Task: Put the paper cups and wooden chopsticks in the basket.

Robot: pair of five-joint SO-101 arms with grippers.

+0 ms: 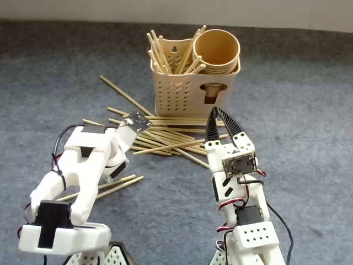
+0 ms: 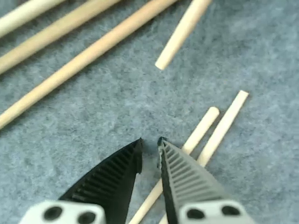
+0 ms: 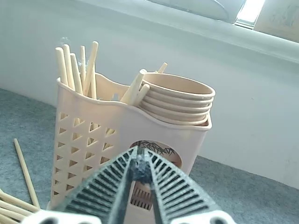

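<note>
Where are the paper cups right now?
In the high view, the stacked paper cups sit inside the basket, in its right-hand part, next to the upright chopsticks.

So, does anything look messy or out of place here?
Yes: a loose heap of wooden chopsticks lies strewn on the grey mat in front of the basket, crossing at odd angles, while others stand inside it beside the stacked paper cups.
</note>
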